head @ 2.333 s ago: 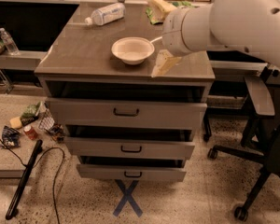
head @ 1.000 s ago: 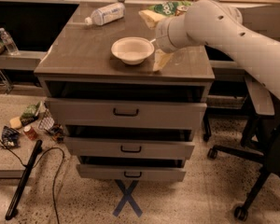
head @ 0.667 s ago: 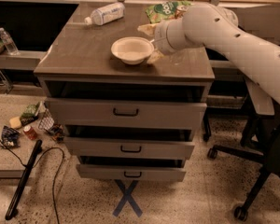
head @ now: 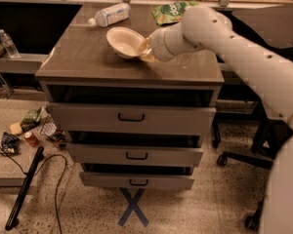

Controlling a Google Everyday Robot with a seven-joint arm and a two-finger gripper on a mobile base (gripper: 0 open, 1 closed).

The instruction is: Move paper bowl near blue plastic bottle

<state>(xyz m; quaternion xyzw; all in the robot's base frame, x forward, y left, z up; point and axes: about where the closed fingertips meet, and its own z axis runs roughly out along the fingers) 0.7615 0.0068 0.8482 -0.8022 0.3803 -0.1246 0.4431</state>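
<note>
The paper bowl (head: 122, 41), off-white and shallow, is on the brown cabinet top (head: 83, 57), tilted with its left rim raised. My gripper (head: 145, 50) is at the right rim and is shut on it. The blue plastic bottle (head: 110, 14), clear with a white and pale-blue label and a white cap, lies on its side at the back of the top, behind the bowl and a little to its left. The white arm reaches in from the right.
A green snack bag (head: 173, 9) lies at the back right of the top. The cabinet has three drawers with handles (head: 131, 117) below. A small water bottle (head: 8, 43) stands on a shelf at left. Litter and a cable lie on the floor at left; an office chair base (head: 244, 160) stands at right.
My gripper has come down onto the bowl's right rim and taken hold. The bowl now tilts and has shifted a little left and back, toward the bottle.
</note>
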